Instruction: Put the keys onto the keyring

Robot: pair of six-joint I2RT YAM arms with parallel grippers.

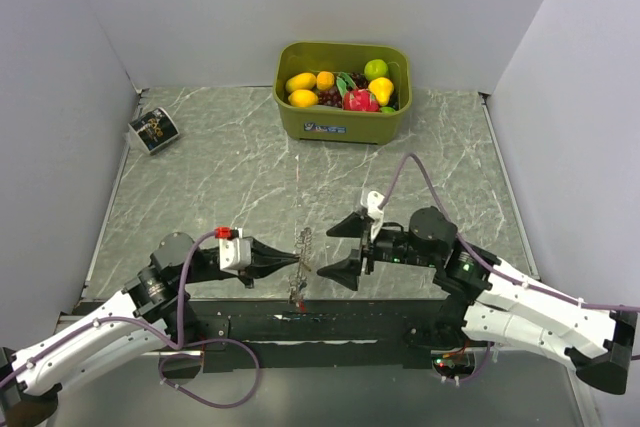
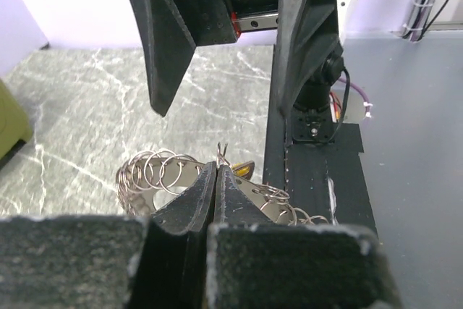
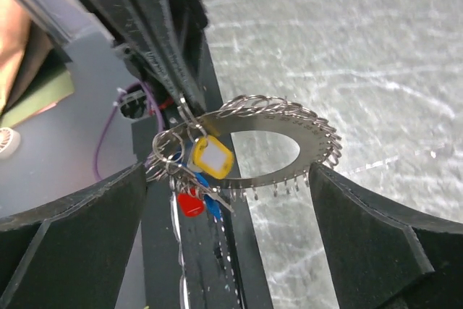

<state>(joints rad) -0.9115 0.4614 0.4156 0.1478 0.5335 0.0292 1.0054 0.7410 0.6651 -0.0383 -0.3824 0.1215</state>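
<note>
The keyring (image 1: 304, 245) is a flat metal ring edged with many small wire loops. My left gripper (image 1: 296, 265) is shut on one of those loops and holds the ring above the table's near edge. It shows in the left wrist view (image 2: 155, 175) just under the closed tips (image 2: 218, 171). In the right wrist view the keyring (image 3: 311, 142) carries a yellow tag (image 3: 210, 157), a red key (image 3: 189, 202) and a blue key (image 3: 214, 206) hanging together. My right gripper (image 1: 335, 247) is open and empty, its jaws facing the ring from the right.
A green bin (image 1: 300, 122) of fruit toys stands at the back centre. A small dark packet (image 1: 154, 130) lies at the far left. A black strip (image 1: 330, 322) runs along the table's near edge under the ring.
</note>
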